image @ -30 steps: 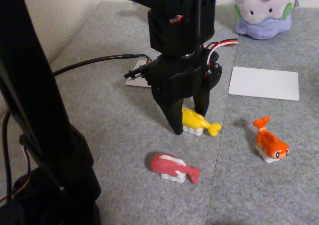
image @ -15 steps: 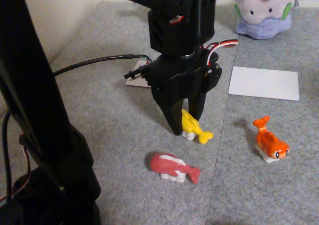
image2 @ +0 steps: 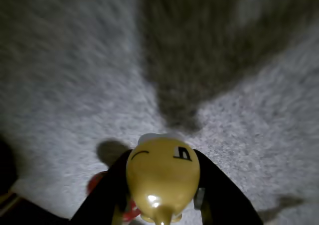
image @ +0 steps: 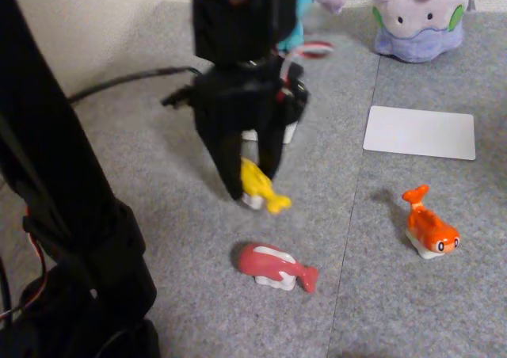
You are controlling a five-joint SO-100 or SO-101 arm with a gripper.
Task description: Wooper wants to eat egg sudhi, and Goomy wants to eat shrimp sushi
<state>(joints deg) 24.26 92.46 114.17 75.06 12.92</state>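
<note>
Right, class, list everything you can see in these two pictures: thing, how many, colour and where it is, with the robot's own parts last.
Yellow fish toy: one, yellow on a white base, held between the end effector's fingers; the wrist view shows its face.
Red fish toy: one, red and white, on the carpet in front of the arm in the fixed view.
Orange fish toy: one, orange and white, on the carpet at right.
White cards: two, flat on the carpet, one near the lilac plush and one partly hidden behind the end effector.
Lilac plush: one, lilac with green cheeks, top right.
Blue plush: one, mostly hidden behind the arm.
Carpet: grey.
Cable: one, black, on the carpet at left.
End effector: one, black, shut on the yellow fish toy.
</note>
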